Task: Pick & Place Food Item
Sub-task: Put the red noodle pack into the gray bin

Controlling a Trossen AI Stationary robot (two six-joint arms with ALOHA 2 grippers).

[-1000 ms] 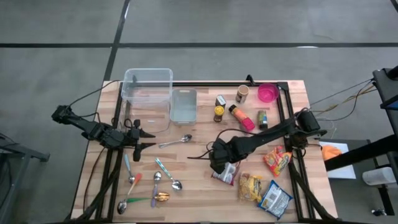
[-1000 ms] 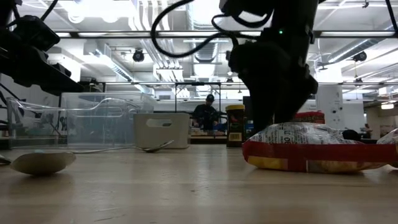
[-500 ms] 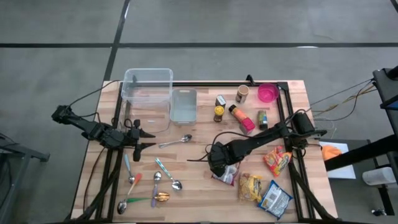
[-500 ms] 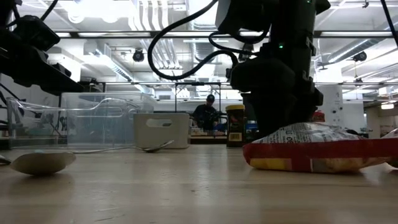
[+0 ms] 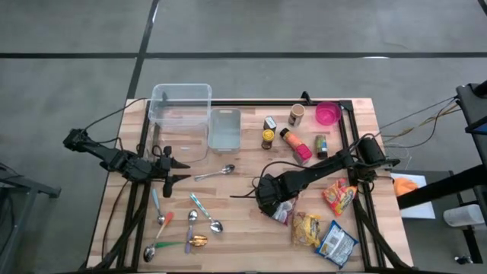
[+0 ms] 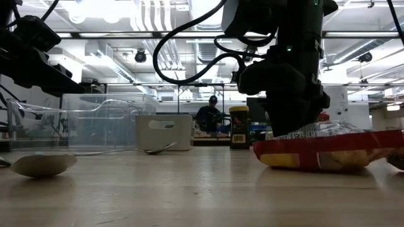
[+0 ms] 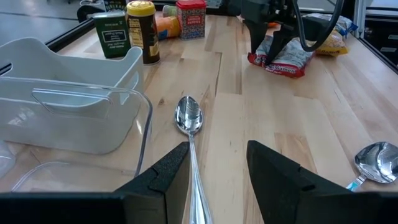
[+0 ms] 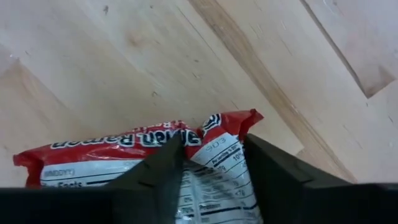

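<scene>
**While Squeezed by the Right Gripper, Ramen Pack Lies on the Table**

Lying close to the table's (image 5: 243,247) front edge, toward the right corner: a blue packet (image 5: 336,243) and a yellow packet (image 5: 306,228), side by side. Toward the front left corner: a bunch of spoons (image 5: 194,224).

A bit farther back, right of the middle: the right gripper (image 5: 274,208), down low on the red ramen pack (image 5: 284,215). Fingers (image 8: 152,177) pulled in on both sides of one end of the pack, pinching it. Pack resting on the wood. Just to its right, near the right edge: an orange snack bag (image 5: 338,195).

About halfway back, by the left edge: the left gripper (image 5: 179,169), up off the wood, partly open, holding nothing. Just in front of its fingers: a silver spoon (image 5: 215,173), not touched.

Farther back, at the back left corner: a big clear tub (image 5: 181,114) with a small white tub (image 5: 224,128) right beside it. Along the back edge toward the right corner: a few little bottles (image 5: 293,143) and a pink bowl (image 5: 328,114).

Far past the table, out in the room: a person (image 6: 211,113).
</scene>
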